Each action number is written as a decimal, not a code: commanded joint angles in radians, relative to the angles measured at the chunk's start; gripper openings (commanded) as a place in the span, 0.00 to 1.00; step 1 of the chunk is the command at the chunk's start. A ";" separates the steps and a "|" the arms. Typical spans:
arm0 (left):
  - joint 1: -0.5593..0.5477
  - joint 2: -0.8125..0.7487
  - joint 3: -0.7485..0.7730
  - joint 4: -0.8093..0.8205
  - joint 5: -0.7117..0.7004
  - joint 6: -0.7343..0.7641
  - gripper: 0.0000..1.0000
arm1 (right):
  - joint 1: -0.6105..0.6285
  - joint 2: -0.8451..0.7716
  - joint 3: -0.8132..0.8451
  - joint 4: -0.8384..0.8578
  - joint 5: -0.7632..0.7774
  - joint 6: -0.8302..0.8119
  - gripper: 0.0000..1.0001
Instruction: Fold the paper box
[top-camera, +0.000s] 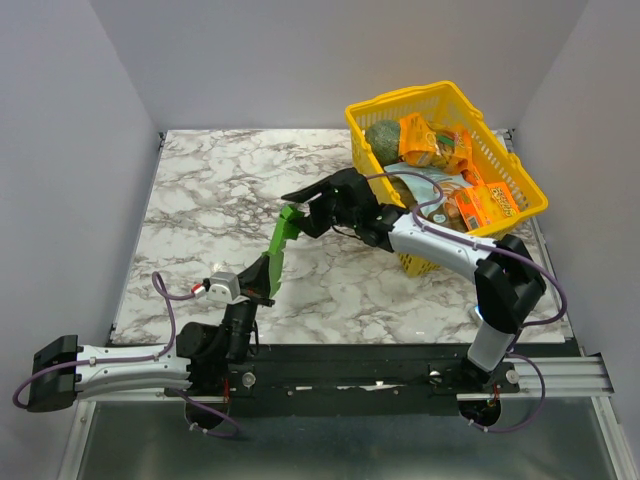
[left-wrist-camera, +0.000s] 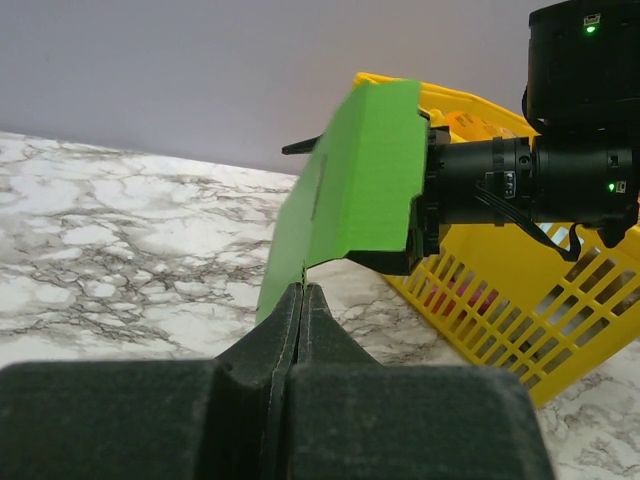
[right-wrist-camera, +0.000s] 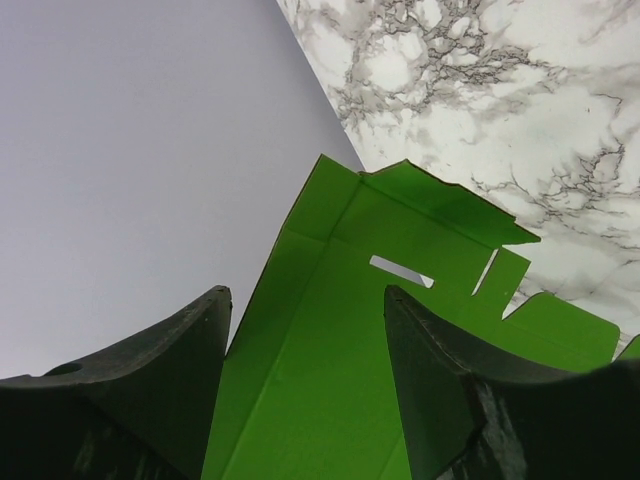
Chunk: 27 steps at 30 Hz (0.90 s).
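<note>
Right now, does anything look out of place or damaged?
Nothing stands out. The bright green creased card paper box is held above the table: shut left gripper pinches its lower edge, open right gripper straddles its top.

A lab test cell: grey walls (top-camera: 300, 60) box in the marbled tabletop (top-camera: 200, 210), metal rail (top-camera: 560, 375) along its near edge.

The paper box (left-wrist-camera: 350, 180) is hiding its lower edge between the pressed-together fingers of the left gripper (left-wrist-camera: 302, 300) and covering the middle of the right gripper's (right-wrist-camera: 305, 300) fingers in the left wrist view, while the yellow basket (left-wrist-camera: 520, 310) is running off that frame's right edge, its orange packets (top-camera: 487, 205) too small to read from above.
</note>
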<state>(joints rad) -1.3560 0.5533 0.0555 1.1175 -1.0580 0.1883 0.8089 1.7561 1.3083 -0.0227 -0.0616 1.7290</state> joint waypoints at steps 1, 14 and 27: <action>0.003 -0.004 -0.164 0.005 0.029 -0.021 0.00 | -0.013 -0.017 0.005 0.004 -0.027 -0.032 0.72; 0.005 0.016 -0.160 0.008 0.007 -0.030 0.00 | -0.019 -0.043 -0.027 0.004 -0.046 -0.046 0.51; 0.029 0.037 -0.137 -0.042 0.026 -0.079 0.00 | -0.019 -0.063 -0.057 0.038 -0.058 -0.068 0.03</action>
<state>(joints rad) -1.3426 0.5922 0.0555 1.1103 -1.0447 0.1589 0.7788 1.7119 1.2583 -0.0090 -0.0902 1.6958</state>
